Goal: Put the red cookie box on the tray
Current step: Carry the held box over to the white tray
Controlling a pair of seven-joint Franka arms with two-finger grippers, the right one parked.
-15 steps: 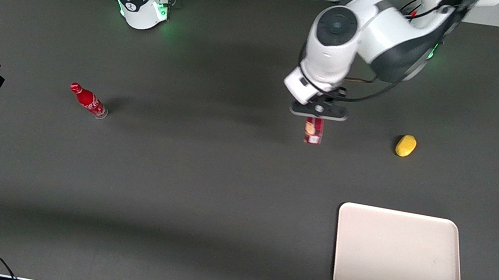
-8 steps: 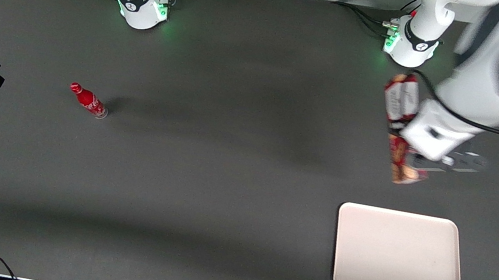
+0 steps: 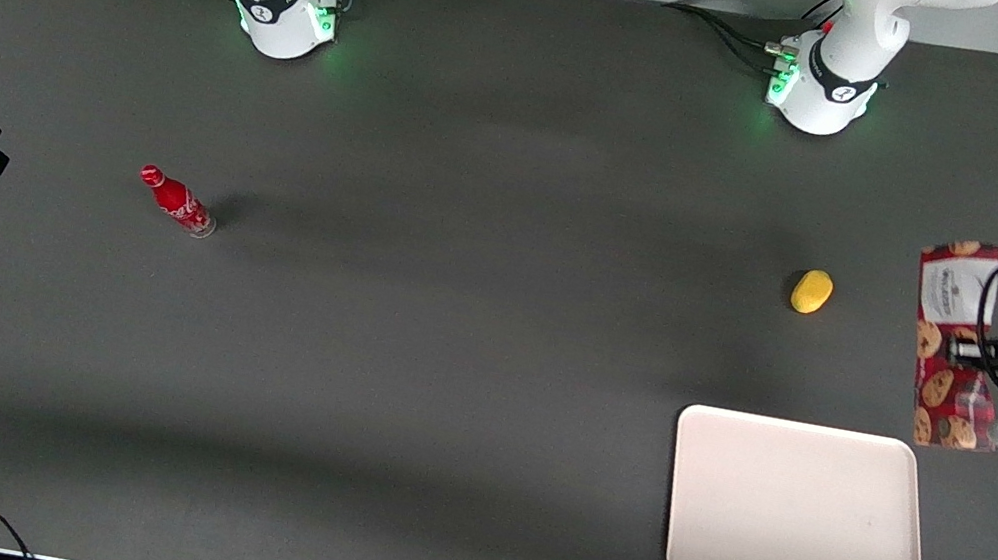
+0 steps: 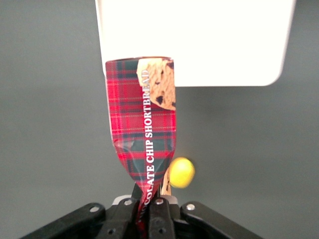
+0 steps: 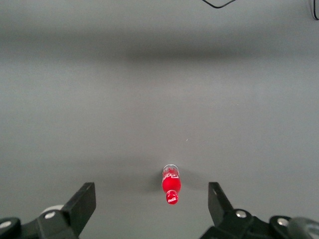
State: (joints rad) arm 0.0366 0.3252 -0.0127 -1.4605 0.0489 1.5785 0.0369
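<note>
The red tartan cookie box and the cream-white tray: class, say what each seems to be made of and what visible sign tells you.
The red tartan cookie box, pinched in the left gripper above the table, looks like thin printed card with a slight sheen: it creases inward at the grip. The cream-white rectangular tray looks like smooth moulded plastic, judging by its rounded corners and low rim, though that is uncertain.

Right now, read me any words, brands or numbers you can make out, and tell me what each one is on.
"COLATE CHIP SHORTBREAD": white letters along the red cookie box, its start hidden in the gripper, which is shut on the box above the table, not yet over the tray.
White label on the box: unreadable.
White script on the red bottle: too small to read.
</note>
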